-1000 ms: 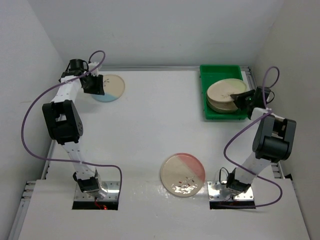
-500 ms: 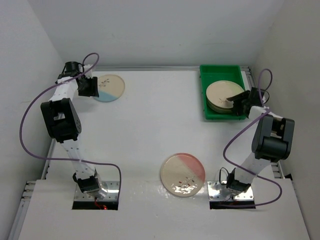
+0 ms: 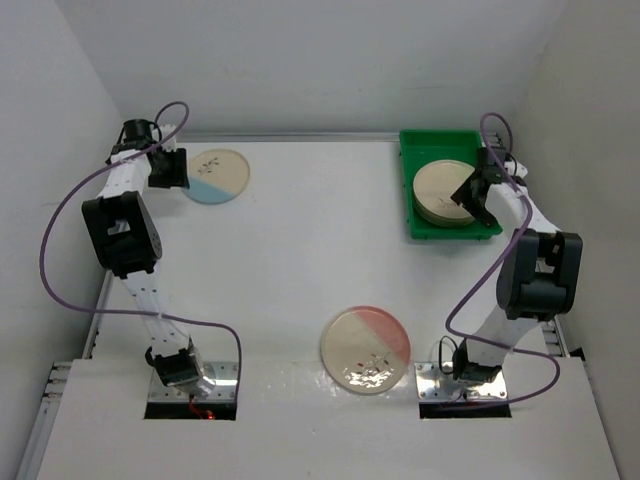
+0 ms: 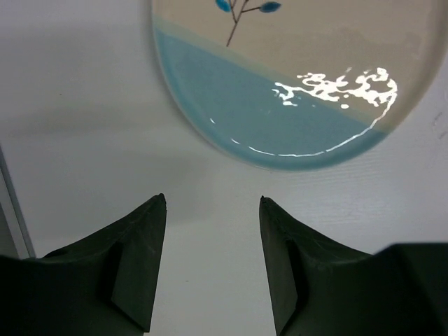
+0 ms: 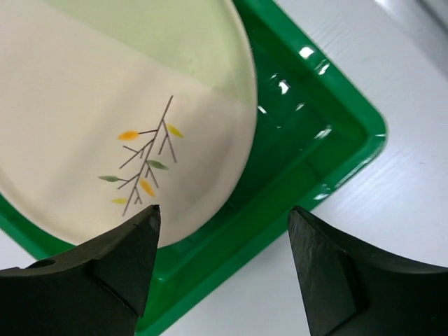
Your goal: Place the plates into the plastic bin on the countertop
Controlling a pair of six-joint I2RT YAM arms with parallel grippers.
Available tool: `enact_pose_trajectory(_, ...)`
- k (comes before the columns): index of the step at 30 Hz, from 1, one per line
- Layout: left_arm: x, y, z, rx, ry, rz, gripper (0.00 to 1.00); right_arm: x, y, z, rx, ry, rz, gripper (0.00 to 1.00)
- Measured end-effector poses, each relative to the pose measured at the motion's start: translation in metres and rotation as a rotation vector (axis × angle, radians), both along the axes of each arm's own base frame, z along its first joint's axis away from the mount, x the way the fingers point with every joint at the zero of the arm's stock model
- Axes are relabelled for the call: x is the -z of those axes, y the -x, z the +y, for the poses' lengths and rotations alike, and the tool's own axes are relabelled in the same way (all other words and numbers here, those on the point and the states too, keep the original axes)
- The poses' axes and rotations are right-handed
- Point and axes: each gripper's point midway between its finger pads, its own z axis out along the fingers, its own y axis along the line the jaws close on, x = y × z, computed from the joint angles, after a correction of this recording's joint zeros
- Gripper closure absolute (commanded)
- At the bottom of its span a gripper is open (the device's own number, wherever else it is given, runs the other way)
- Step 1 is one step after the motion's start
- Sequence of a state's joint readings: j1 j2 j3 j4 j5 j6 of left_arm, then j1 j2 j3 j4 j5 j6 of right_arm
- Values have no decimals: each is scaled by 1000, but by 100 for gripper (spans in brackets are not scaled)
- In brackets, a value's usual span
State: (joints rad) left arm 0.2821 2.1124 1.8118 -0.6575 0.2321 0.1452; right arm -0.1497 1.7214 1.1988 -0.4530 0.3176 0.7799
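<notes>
Two still out on my countertop (image 3: 300, 240): blue plate (image 4: 280, 91) far left, pink plate (image 3: 365, 349) near bases. Right gripper (image 5: 224, 210) just let go, jaws wide over green plate (image 5: 105, 126), now stacked in bin (image 5: 336, 140). Left gripper (image 4: 212, 203) parted, empty, just short of blue plate.

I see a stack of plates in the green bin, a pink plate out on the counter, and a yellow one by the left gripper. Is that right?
Not quite. The plate by the left gripper is blue, not yellow; the left wrist view shows it. The stack in the green bin and the pink plate on the counter are right.
</notes>
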Motion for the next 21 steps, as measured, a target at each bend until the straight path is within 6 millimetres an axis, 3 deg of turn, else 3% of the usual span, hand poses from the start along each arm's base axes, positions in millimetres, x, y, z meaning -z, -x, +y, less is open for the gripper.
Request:
enact_pose_trajectory(6, 26, -19, 25, -90, 5, 9, 36, -2, 8, -6, -42, 87, 56, 28)
enact_pose_trajectory(11, 66, -35, 29, -109, 73, 36, 36, -16, -4, 20, -173, 144, 20, 28)
enact_pose_trajectory(13, 68, -44, 26, -96, 102, 16, 43, -23, -9, 32, -221, 161, -2, 28)
enact_pose_trajectory(14, 67, -49, 24, -89, 109, 4, 57, -27, -11, 38, -245, 169, -11, 28)
enact_pose_trajectory(17, 71, -55, 15, -62, 126, -2, 68, -36, -15, 47, -280, 183, -32, 28)
enact_pose_trajectory(20, 70, -61, 6, -20, 110, 1, 98, -43, -18, 52, -300, 197, -53, 28)
enact_pose_trajectory(21, 69, -64, 2, 8, 103, 0, 100, -45, -19, 53, -304, 201, -59, 28)
